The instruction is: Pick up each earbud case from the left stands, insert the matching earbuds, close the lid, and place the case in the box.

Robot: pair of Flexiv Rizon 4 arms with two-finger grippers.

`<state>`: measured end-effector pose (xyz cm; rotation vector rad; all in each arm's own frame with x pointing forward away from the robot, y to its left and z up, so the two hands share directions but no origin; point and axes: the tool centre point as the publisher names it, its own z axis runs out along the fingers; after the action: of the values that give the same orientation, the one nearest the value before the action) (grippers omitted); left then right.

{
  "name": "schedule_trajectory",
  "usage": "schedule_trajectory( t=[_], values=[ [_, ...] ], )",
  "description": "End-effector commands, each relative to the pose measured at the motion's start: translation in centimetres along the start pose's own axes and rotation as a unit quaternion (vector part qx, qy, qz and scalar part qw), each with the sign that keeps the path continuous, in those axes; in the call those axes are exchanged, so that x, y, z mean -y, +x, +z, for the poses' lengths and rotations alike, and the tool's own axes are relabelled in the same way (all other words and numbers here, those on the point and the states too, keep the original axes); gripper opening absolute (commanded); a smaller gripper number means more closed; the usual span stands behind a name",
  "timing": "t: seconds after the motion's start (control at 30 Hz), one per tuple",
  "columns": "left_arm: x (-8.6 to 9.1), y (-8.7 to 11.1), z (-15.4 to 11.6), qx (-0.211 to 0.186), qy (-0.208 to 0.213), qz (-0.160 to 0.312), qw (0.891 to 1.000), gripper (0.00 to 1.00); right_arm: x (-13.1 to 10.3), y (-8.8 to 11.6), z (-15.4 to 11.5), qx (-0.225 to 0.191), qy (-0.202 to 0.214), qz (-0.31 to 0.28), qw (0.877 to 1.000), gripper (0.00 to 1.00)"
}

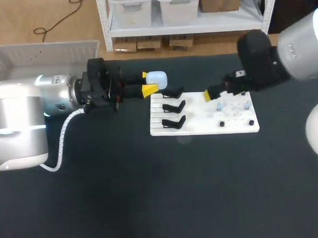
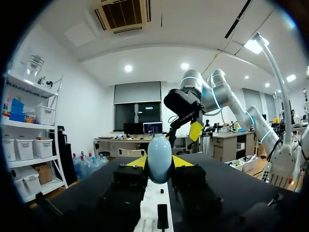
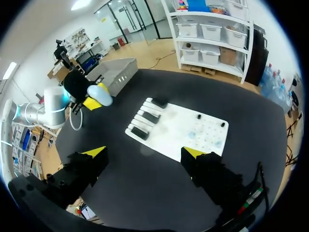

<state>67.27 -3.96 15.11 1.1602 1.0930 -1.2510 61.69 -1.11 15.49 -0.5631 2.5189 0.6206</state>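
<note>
A pale blue earbud case hangs above the table just off the far left corner of the white board, with my left gripper shut on it. In the left wrist view the case stands upright, pinched between the yellow fingertips. Three black stands line the board's left part, all empty. Small pale earbuds sit on the board's right part. My right gripper hovers over that part, open and empty; its wrist view shows the gripper high above the board.
A white slatted box stands at the table's far left corner, behind my left arm. Two black pegs stick up near the board's front right edge. Dark bare tabletop stretches in front of the board.
</note>
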Motion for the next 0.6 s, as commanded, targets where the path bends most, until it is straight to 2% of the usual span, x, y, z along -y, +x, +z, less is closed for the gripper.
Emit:
schedule_trajectory(
  t=[0.03,0.3,0.6],
  values=[
    [-0.1,0.1,0.0,0.001,0.0,0.001,1.0,0.0,-2.0,-1.6,1.5,-0.007,0.012,-0.004,1.0,1.0],
    [-0.1,0.1,0.0,0.001,0.0,0.001,1.0,0.0,-5.6,-3.6,3.6,-0.015,-0.006,-0.028,0.999,1.0],
    [0.1,0.5,-0.4,-0.01,0.001,-0.014,1.0,0.0,-6.9,-4.2,4.7,-0.016,-0.016,-0.036,0.999,1.0]
  ],
)
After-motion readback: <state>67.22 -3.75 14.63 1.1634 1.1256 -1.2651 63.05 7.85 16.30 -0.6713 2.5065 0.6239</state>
